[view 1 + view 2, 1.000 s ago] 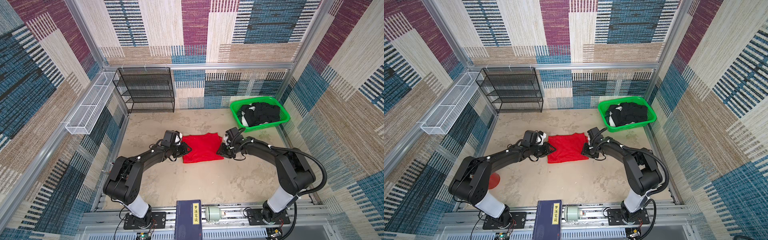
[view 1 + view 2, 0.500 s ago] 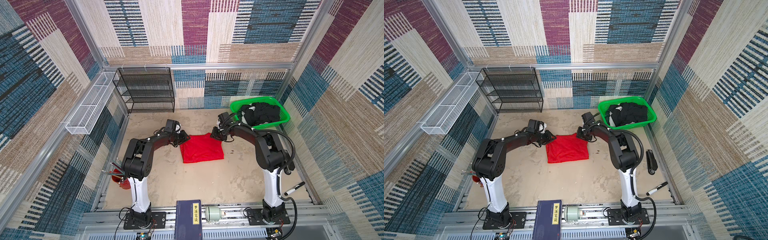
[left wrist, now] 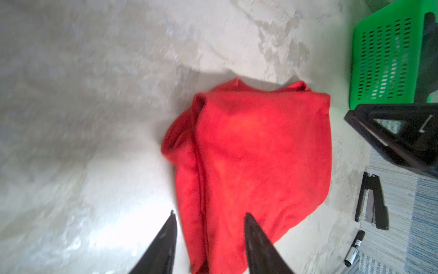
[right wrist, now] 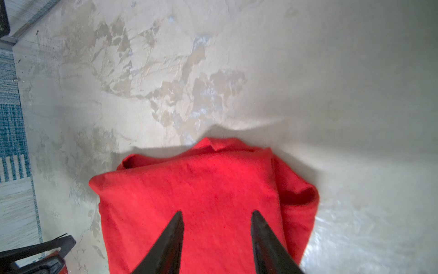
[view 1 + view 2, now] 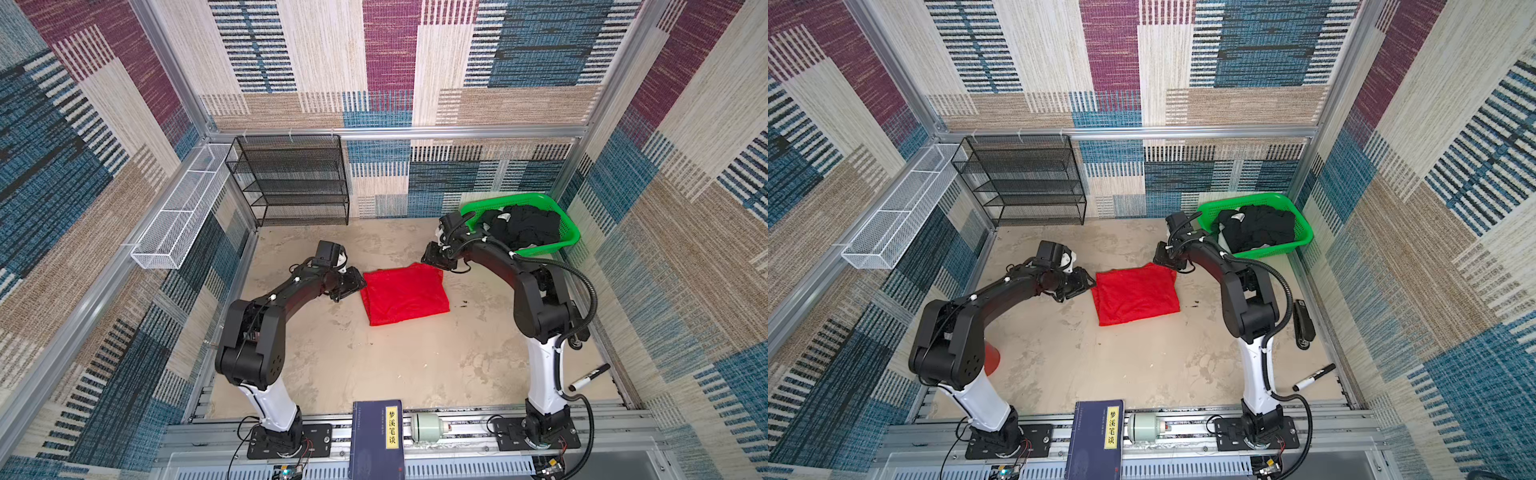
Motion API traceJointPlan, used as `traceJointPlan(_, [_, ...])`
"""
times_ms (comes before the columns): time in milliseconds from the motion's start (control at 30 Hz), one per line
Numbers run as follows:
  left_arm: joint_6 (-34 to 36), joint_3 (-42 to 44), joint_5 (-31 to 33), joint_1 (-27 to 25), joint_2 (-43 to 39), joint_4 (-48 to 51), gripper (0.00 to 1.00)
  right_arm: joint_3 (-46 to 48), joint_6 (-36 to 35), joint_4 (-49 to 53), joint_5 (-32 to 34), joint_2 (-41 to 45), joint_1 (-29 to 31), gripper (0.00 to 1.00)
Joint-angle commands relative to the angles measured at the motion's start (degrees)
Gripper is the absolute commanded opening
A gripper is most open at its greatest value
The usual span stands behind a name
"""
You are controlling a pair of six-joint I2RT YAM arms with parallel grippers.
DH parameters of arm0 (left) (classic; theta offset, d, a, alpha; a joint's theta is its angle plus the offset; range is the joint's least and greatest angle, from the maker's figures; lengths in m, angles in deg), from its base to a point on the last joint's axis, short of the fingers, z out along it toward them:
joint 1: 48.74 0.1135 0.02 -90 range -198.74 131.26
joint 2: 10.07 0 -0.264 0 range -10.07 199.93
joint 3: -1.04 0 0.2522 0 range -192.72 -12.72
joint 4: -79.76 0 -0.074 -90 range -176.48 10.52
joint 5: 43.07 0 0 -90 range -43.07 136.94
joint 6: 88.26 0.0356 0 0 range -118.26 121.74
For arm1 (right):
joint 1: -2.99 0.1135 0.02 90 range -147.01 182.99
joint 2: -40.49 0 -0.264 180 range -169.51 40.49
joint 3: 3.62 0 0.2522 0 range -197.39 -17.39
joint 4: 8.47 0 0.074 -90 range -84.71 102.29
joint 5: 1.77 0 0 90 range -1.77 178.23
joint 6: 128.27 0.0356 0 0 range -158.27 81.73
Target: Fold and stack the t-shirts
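Right now my left gripper [image 3: 209, 214] stands parted and empty, with the folded red t-shirt [image 5: 405, 295] lying flat just ahead of its tips. My right gripper [image 4: 216, 213] is likewise spread (nothing pinched), poised above that shirt's corner. Black t-shirts [image 5: 523, 226] sit heaped in the green basket [image 5: 567, 235] just behind it.
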Motion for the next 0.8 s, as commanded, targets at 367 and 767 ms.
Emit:
traceJointPlan(367, [-3.10,-4.21,-7.07,-1.50,9.04,-1.87,0.60,16.45,2.38,-6.29,-2.88,7.84,0.12,0.48])
traceJointPlan(767, [-1.94,-11.03,-4.44,-3.88,13.87,1.76,0.20,17.76,2.71,-9.30,-4.74,8.68,2.25,0.50])
